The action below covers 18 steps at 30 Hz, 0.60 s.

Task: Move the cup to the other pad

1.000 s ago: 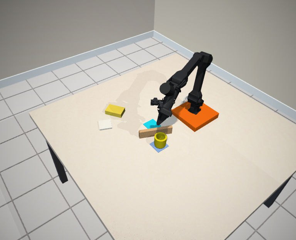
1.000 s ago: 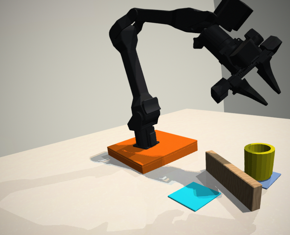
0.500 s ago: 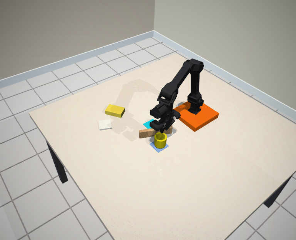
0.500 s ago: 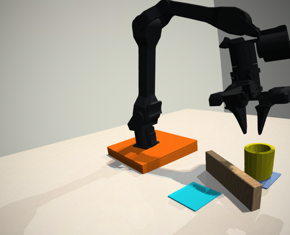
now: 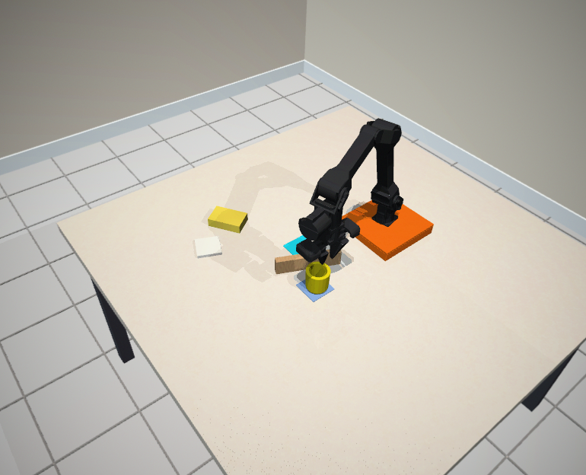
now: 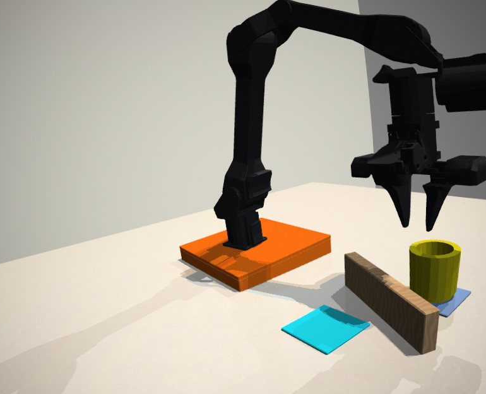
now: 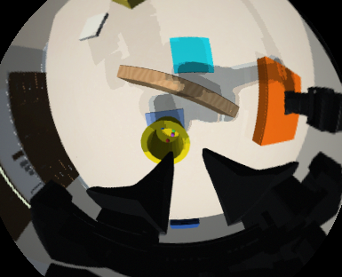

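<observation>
The yellow cup (image 5: 317,279) (image 6: 434,271) (image 7: 165,140) stands upright on the pale blue pad (image 5: 313,297) (image 6: 459,297) (image 7: 155,117). Small marbles (image 7: 170,134) show inside it in the wrist view. The cyan pad (image 5: 293,243) (image 6: 325,328) (image 7: 191,55) lies on the other side of a wooden block (image 5: 289,264) (image 6: 387,297) (image 7: 176,87) that stands on edge between the two pads. My gripper (image 5: 323,255) (image 6: 416,226) (image 7: 187,153) points straight down just above the cup's rim, a little toward the arm's side. Its fingers are part open with nothing between them.
The arm's orange base plate (image 5: 400,232) (image 6: 285,245) (image 7: 273,108) sits behind the cyan pad. A yellow block (image 5: 227,218) and a white block (image 5: 208,246) (image 7: 92,27) lie further left on the table.
</observation>
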### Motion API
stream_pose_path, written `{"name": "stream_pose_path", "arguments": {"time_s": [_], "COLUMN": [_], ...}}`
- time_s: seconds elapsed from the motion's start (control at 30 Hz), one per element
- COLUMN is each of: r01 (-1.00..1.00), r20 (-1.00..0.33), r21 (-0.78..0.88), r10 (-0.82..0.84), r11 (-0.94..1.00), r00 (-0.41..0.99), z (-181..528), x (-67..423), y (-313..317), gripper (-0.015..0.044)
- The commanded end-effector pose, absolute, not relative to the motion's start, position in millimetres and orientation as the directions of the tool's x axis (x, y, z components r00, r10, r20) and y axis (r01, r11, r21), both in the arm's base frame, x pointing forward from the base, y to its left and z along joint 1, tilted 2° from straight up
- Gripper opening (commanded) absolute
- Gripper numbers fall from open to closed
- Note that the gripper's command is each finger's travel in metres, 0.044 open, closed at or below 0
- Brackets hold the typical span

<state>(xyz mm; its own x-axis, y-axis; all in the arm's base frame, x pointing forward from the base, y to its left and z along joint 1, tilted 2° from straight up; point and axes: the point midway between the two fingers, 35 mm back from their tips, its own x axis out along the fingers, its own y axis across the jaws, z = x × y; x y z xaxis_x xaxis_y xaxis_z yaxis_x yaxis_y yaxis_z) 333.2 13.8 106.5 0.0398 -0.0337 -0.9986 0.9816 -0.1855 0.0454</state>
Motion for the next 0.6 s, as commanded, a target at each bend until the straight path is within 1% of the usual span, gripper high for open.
{"name": "stream_pose_path", "arguments": {"time_s": [0.0,0.57], "r01": [0.98,0.98], "r20": [-0.999,-0.999], "r21": [0.041,0.041], "r10": [-0.039,-0.039], "r11": [-0.192,-0.192], "r00": [0.035,0.035], "z": [98.9,70.9], "x": [333.3,334.8], "y": [13.0,12.1], "gripper": [0.0167,0.0167]}}
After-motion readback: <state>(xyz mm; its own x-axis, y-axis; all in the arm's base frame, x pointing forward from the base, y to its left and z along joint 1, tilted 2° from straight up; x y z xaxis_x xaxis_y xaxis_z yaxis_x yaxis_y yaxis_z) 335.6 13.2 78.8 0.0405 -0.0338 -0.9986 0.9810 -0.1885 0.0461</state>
